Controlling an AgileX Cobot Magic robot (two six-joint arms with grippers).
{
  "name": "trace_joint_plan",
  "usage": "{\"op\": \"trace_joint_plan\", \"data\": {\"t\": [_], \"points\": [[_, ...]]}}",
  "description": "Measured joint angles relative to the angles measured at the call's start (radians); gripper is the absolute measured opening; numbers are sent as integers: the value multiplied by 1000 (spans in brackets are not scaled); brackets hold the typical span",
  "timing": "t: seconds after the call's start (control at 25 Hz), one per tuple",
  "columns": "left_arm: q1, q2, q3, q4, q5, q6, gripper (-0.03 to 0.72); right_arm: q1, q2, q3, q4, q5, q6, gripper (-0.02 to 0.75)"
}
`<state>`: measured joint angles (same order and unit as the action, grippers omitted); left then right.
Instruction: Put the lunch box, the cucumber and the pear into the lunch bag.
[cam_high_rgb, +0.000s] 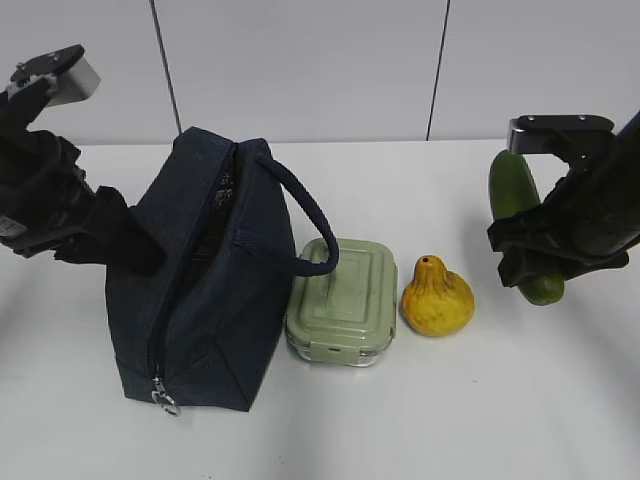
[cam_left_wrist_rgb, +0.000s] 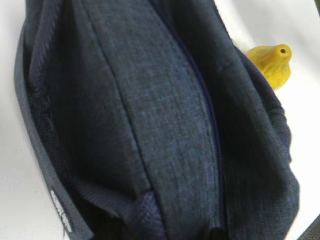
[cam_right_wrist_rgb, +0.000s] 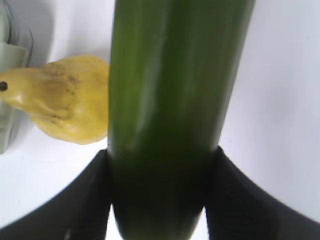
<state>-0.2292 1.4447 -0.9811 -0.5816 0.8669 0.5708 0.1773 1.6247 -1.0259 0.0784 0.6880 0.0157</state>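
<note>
We start with the bag (cam_high_rgb: 200, 290), which stands on the desk (cam_high_rgb: 480, 400) well to the left of our right claw (cam_high_rgb: 530, 255), with the box and pear between the two. Its top is unzipped along the ridge, the slot running away from the camera, and its handle (cam_high_rgb: 305, 215) arches over toward the box. Our left claw (cam_high_rgb: 135, 250) is pressed against the bag's far-left flank; its wrist view is filled with navy fabric, but the claw is still apart, not yet pinching cloth. The box (cam_high_rgb: 340, 300), lid on, sits touching the bag's right side, left of the right claw and lower. The cucumber (cam_high_rgb: 525, 225) is clamped in the right claw, lifted clear of the desk; the wrist view shows both dark fingers (cam_right_wrist_rgb: 80, 200) hard against its sides near one end, with the rest sticking out past them. In the exterior view its long axis runs nearly upright, tilted a little. The pear (cam_high_rgb: 437, 297) rests just right of the box, below and left of the right claw. We judge the coming move to turn on this: the opening lies leftward, and the cucumber's length should line up with the slot before it goes down.
</note>
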Motion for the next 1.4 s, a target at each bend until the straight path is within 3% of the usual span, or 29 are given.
{"op": "trace_joint_plan", "data": {"t": [0.16,0.28,0.4,0.56,0.88,1.4], "points": [[0,8,0,5,-14,-3,83,0,-26,0,32,0,-16,378],[0,8,0,6,-26,-3,21,0,-48,-2,197,9,-150,378],[0,8,0,6,-30,-3,6,17,-50,-32,422,40,-322,378],[0,8,0,6,-35,-3,3,115,-50,-104,604,62,-431,378],[0,8,0,6,-35,-3,3,324,-40,-278,752,25,-456,377],[0,8,0,4,-51,-14,3,426,154,-391,910,-96,-468,377]]}}
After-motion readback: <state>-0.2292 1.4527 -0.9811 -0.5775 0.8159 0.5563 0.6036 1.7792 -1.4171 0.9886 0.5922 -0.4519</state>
